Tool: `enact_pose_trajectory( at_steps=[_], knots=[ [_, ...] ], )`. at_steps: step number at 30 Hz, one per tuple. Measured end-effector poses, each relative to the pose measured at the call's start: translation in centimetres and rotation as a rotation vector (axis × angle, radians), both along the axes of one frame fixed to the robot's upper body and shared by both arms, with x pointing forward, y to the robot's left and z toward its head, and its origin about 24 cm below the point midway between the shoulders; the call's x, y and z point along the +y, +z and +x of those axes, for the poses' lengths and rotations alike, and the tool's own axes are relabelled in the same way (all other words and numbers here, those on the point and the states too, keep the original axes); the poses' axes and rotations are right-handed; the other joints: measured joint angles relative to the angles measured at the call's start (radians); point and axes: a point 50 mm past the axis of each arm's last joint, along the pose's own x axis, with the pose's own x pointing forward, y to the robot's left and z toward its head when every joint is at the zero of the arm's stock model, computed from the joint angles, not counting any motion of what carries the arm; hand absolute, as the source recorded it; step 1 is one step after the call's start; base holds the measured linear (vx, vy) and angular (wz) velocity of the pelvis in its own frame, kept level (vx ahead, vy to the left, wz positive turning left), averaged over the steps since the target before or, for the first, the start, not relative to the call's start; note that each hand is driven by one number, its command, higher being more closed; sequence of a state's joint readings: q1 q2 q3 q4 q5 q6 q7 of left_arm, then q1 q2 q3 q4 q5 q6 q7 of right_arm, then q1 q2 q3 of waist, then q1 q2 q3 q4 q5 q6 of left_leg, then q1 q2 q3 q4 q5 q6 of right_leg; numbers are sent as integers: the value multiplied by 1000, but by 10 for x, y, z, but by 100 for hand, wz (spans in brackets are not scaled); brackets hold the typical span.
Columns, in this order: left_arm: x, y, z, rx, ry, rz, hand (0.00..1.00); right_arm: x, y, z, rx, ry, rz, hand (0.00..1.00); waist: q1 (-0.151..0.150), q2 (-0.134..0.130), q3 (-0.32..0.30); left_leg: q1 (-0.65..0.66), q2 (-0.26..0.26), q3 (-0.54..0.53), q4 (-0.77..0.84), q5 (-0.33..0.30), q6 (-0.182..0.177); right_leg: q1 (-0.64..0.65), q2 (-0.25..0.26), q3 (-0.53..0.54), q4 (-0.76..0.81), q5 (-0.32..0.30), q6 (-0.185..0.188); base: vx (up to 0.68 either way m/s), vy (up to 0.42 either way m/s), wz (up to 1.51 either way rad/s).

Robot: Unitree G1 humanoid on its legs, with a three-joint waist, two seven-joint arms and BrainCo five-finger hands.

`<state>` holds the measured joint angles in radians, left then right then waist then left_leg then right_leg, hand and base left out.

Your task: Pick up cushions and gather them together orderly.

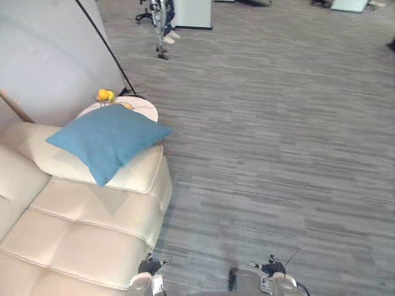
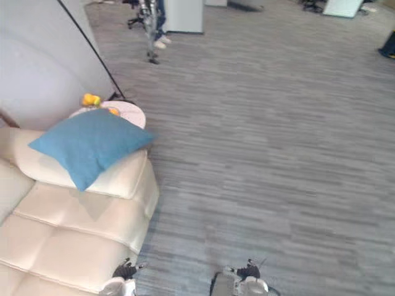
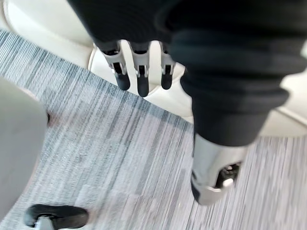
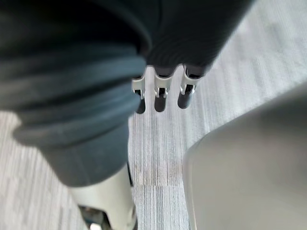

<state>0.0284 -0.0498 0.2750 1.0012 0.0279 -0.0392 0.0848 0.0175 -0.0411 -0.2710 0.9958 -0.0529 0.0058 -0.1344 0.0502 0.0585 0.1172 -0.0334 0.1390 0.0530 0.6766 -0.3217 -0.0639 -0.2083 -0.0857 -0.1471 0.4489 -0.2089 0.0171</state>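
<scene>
A blue square cushion (image 1: 106, 140) lies tilted on the armrest of a cream leather sofa (image 1: 80, 228) at the left, one corner hanging over the armrest's inner side. My left hand (image 3: 142, 76) hangs low beside the sofa's front corner, fingers straight and holding nothing. Over the grey carpet my right hand (image 4: 160, 98) also hangs down, its fingers relaxed and empty. Both hands are well short of the cushion.
A small round white table (image 1: 143, 109) with a yellow object (image 1: 105, 95) stands just behind the armrest, against a grey wall panel. A thin black pole (image 1: 105, 43) leans along that panel. Far back are a white cabinet (image 1: 192, 13), a chair base and a person's shoes (image 1: 169, 38).
</scene>
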Motion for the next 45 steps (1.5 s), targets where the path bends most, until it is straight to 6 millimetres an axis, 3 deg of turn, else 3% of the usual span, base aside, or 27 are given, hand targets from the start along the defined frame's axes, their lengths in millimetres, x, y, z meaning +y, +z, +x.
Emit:
enact_pose_trajectory(
  at_steps=[2,4,8,9,10,11,13,14,16,18,19,20,22,25,28,29,30,31,33,35,37,39,43,45],
  knots=[
    [3,2,3,-19,19,4,0,0,-1,-2,5,-19,4,0,14,2,10,-98,81,55,230,76,8,84,12,-41,-25,-41,-23,346,-195,57],
    [6,4,5,-30,12,16,0,1,-2,-6,11,-34,14,0,13,-7,15,-147,116,119,285,52,12,177,8,-83,-67,-76,-32,338,-149,60],
    [8,6,7,-55,7,26,0,5,-3,-6,14,-37,26,0,19,-18,18,-233,73,262,5,38,25,276,-11,-121,-164,-76,-3,323,21,28],
    [8,6,8,-56,7,26,0,7,-3,-6,13,-37,31,0,22,-20,20,-231,40,315,-176,93,38,300,-22,-128,-189,-83,15,391,129,11],
    [9,6,8,-59,7,30,0,8,-3,-6,14,-38,35,0,27,-26,24,-225,22,329,-229,168,69,316,-30,-127,-202,-89,29,487,163,3],
    [13,6,8,-56,2,40,0,12,-4,-6,20,-35,45,0,36,-51,22,-186,-7,363,-271,172,76,343,-45,-116,-230,-81,44,341,97,-3],
    [20,6,5,-41,2,54,0,23,-5,-2,13,-25,78,0,39,-73,14,-160,-36,372,-306,154,103,376,-50,-105,-317,4,54,447,150,-3],
    [21,5,5,-38,2,56,0,24,-6,-1,15,-23,82,0,42,-75,13,-154,-45,366,-309,150,110,377,-56,-103,-307,14,58,453,191,20],
    [22,3,1,-15,-6,54,0,22,-8,-8,40,-18,76,0,42,-75,15,-84,-82,346,-357,137,126,339,-92,-85,-109,24,76,354,154,44],
    [23,1,-3,12,-28,58,0,19,-7,-7,29,-11,65,0,33,-74,18,-13,-102,307,-405,126,122,246,-128,-65,170,61,153,307,91,62],
    [23,0,-4,25,-49,63,0,18,-7,-8,27,-10,62,0,24,-74,21,28,-114,267,-421,120,120,188,-142,-48,343,52,156,323,42,90],
    [24,-1,-6,34,-52,63,0,16,-6,-7,23,-7,58,0,19,-76,22,76,-116,240,-437,110,120,149,-143,-46,439,25,142,359,14,83],
    [22,-1,-6,35,-58,62,0,16,-5,-6,15,-5,55,0,18,-77,23,151,-115,213,-485,110,120,90,-143,-66,460,-21,99,240,-29,58],
    [20,0,-4,31,-70,63,0,14,-2,-2,-11,-7,46,0,7,-73,23,177,-92,142,-483,63,99,-9,-98,-38,253,-39,72,182,-127,65],
    [20,0,-3,29,-72,65,0,13,-3,-4,-3,-9,44,0,7,-72,22,177,-64,68,-449,24,46,-32,-4,118,-11,19,52,311,-299,78],
    [23,0,-3,29,-71,75,0,14,-5,-11,12,-17,50,0,7,-90,17,178,-76,21,-432,-1,16,-25,8,193,-105,113,50,289,-277,91],
    [19,0,-2,31,-70,67,0,13,-5,-11,6,-29,54,0,3,-80,19,181,-68,-4,-420,-15,3,-16,13,188,-77,133,47,440,-367,101],
    [9,-2,-3,30,-71,41,0,6,-3,-9,6,-26,33,0,7,-50,8,179,-40,-21,-428,-10,-5,-18,26,145,-53,105,27,294,-230,66],
    [1,-2,-2,22,-70,23,0,-1,-2,-8,8,-21,15,0,8,-18,9,175,-7,-65,-431,2,-25,-14,30,76,-12,42,4,329,-256,81],
    [0,-2,-1,20,-71,21,0,-1,-2,-9,10,-24,14,0,6,-15,10,159,27,-77,-395,14,-46,20,31,9,-5,10,-18,312,-285,94],
    [0,1,7,-2,-78,23,0,1,-3,-11,18,-27,21,0,0,-25,17,90,51,-59,-255,34,-67,72,29,-48,-27,2,-30,219,-243,91],
    [-2,6,16,-44,-82,28,0,7,-4,-11,21,-29,36,0,5,-51,31,25,99,64,-141,50,-58,129,11,-96,-74,2,-34,112,-157,68],
    [-11,7,20,-56,-94,9,0,6,-5,-12,23,-41,40,0,3,-46,26,-5,124,293,-240,85,-28,162,-22,-149,-107,6,-19,36,27,49],
    [-11,6,19,-52,-103,11,0,7,-4,-11,17,-45,44,0,0,-56,16,9,90,294,-315,90,-36,165,-31,-152,-151,24,12,20,125,40]
  ],
)
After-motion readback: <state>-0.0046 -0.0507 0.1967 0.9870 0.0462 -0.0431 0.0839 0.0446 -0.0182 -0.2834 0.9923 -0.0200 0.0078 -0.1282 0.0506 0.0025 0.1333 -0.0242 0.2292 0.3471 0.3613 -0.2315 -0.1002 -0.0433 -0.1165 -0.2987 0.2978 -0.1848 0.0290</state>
